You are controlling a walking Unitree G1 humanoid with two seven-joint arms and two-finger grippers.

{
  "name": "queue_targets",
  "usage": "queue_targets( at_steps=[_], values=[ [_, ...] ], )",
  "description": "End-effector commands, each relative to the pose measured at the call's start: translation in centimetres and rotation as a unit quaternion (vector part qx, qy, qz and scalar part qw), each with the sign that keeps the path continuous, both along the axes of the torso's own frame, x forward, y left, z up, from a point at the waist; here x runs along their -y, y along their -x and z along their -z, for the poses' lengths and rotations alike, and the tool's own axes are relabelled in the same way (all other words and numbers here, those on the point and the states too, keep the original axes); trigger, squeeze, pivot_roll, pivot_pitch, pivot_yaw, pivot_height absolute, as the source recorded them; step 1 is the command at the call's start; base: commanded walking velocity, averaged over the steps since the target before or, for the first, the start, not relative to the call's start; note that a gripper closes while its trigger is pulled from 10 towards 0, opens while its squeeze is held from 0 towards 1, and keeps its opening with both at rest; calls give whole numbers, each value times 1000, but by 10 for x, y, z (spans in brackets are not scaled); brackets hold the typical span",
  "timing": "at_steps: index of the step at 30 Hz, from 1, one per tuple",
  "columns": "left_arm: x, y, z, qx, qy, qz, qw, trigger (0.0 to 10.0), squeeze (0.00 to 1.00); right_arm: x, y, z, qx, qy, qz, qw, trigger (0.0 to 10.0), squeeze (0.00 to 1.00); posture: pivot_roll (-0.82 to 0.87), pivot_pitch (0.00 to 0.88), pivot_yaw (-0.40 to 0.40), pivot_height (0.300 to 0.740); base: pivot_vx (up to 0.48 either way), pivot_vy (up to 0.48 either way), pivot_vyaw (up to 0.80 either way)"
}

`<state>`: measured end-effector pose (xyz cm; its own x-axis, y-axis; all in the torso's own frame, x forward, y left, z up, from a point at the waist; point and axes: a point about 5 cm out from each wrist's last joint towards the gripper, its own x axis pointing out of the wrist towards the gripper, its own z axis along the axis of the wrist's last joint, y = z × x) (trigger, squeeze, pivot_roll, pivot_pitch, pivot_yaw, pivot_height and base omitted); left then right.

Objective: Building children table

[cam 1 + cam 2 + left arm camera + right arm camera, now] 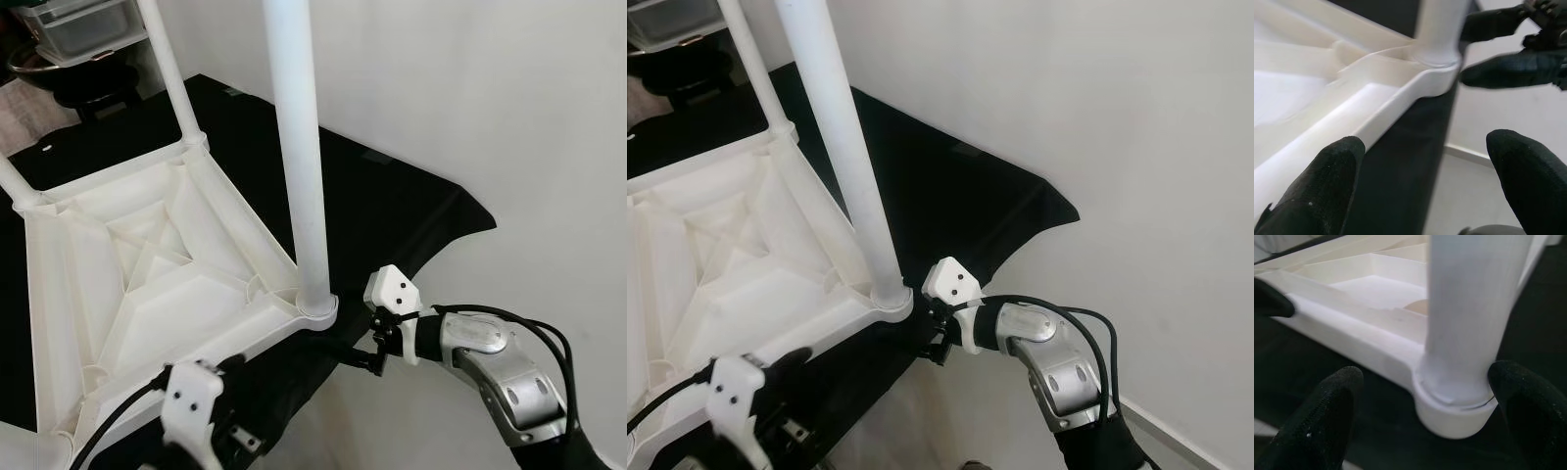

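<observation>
A white plastic children's table (147,284) lies upside down on a black cloth (392,196). Its legs stand upright in the corner sockets: a thick near leg (299,147), a far leg (171,78) and a leg at the left (15,181). My right gripper (1425,382) is open, its fingers (1332,401) on either side of the near corner socket (316,305), not touching it. My left gripper (1425,156) is open too, low beside the table's near edge (1396,107), with one finger (1332,166) close against that rim.
A clear plastic bin (83,24) sits on a dark round object (88,83) at the back left. The cloth ends just right of the near corner, with pale floor (549,147) beyond it.
</observation>
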<state>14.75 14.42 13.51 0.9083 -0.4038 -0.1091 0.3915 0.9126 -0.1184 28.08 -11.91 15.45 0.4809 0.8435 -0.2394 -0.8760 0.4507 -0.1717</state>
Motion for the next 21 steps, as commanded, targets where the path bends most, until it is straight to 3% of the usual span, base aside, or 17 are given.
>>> queue_targets(
  at_steps=[1, 5, 11, 16, 18, 21],
  values=[
    [-3, 2, 3, -11, 0, -12, 1000, 10000, 0, -3, -1, 6, -8, 6, 3, 1000, 10000, 0, -5, 172, 10, 740, 0, 0, 0],
    [-4, 3, 4, -13, 2, -20, 1000, 10000, 0, 9, 1, 10, -19, 29, -3, 999, 10000, 0, -29, 177, 10, 740, 0, 0, 0],
    [-6, 0, 4, -13, 7, -22, 1000, 10000, 0, 23, 16, 6, -43, 39, -61, 996, 10000, 0, -39, 178, 19, 740, 0, 0, 0],
    [-14, -7, 1, -2, 1, -53, 999, 10000, 0, 16, 11, -1, -27, 7, -37, 999, 10000, 0, -46, 177, 25, 740, 0, 0, 0],
    [-15, -14, -2, 9, -13, -82, 997, 10000, 0, 2, 0, 2, -11, -35, 32, 999, 10000, 0, -40, 174, 24, 740, 0, 0, 0],
    [-14, -17, -3, 8, -23, -102, 994, 10000, 0, -5, 4, 8, -20, -53, 41, 998, 10000, 0, -41, 174, 24, 740, 0, 0, 0]
  ],
)
